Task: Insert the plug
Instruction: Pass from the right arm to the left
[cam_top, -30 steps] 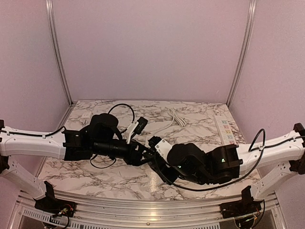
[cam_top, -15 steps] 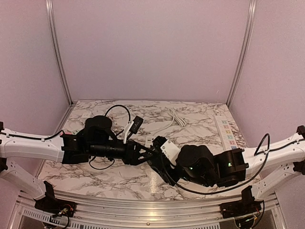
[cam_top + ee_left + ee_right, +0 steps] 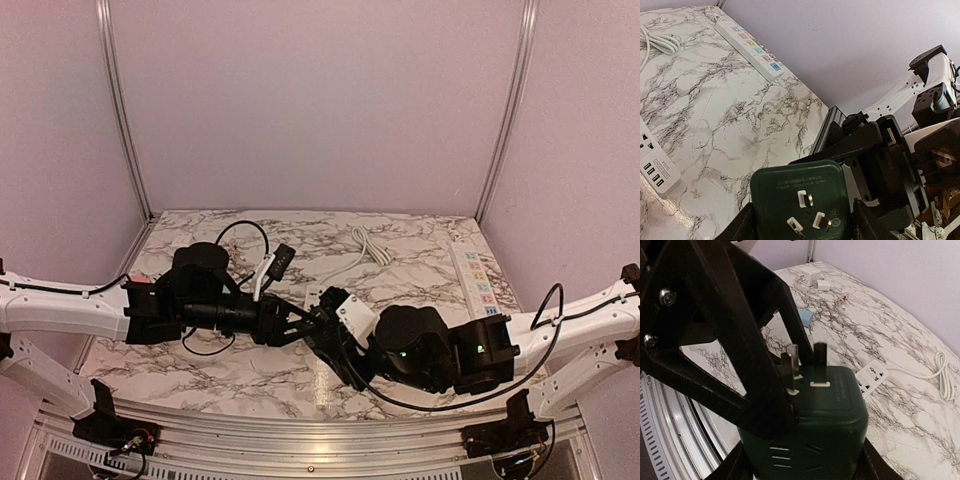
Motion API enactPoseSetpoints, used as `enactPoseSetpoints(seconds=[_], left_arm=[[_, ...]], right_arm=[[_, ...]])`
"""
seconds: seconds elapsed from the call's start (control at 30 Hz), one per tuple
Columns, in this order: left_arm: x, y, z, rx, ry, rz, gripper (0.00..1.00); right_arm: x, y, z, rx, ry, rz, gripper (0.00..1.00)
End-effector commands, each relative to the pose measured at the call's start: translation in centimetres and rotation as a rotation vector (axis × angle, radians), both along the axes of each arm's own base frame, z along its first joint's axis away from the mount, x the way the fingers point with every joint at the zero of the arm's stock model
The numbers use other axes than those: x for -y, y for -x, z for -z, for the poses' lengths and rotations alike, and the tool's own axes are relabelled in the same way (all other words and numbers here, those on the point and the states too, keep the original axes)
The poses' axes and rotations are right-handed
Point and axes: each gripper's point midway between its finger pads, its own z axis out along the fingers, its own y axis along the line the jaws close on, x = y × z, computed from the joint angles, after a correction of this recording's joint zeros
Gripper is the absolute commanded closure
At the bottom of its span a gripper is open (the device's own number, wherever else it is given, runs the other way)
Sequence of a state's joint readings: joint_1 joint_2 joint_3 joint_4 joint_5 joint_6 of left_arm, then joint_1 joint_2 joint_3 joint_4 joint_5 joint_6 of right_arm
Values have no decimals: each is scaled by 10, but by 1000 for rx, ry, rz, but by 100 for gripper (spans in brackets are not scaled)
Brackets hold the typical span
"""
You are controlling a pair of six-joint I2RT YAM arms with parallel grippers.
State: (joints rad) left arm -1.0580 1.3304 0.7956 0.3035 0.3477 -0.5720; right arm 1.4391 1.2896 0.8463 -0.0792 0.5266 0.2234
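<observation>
A dark green plug (image 3: 797,200) with three metal prongs sits between the fingers of both grippers, above the table's front middle. In the left wrist view its prong face points at the camera, and my left gripper (image 3: 801,222) is shut on its sides. In the right wrist view the plug (image 3: 832,410) stands prongs up, with my right gripper (image 3: 802,467) shut round its body and the left gripper's black fingers (image 3: 740,360) against it. In the top view the two grippers, left (image 3: 295,322) and right (image 3: 325,335), meet and hide the plug. A small white power strip (image 3: 655,160) lies on the table; it also shows in the right wrist view (image 3: 871,377).
A long white power strip with coloured sockets (image 3: 474,270) lies along the right edge. A coiled white cable (image 3: 365,245) lies at the back. White adapters (image 3: 810,275) and a blue item (image 3: 805,317) sit at the left side. The table's front rail (image 3: 300,455) is close below the grippers.
The left arm and the right arm have hardly moved. The grippers stay together on the plug.
</observation>
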Motion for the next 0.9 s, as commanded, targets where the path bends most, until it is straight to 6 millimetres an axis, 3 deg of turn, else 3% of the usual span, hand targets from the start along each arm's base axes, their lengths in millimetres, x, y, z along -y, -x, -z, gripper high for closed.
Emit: enactPoseSetpoints(seconds=[0.0, 0.2, 0.43, 0.87], left_arm=[[-23, 0, 33, 46, -138, 30, 36], [-22, 1, 43, 23, -170, 47, 13], [-14, 4, 38, -8, -135, 82, 2], [-14, 15, 6, -12, -36, 156, 1]], right_arm=[[7, -2, -46, -18, -134, 42, 87], [8, -3, -45, -19, -110, 48, 88], [0, -3, -40, -18, -68, 39, 90], [-7, -1, -24, -10, 4, 47, 90]])
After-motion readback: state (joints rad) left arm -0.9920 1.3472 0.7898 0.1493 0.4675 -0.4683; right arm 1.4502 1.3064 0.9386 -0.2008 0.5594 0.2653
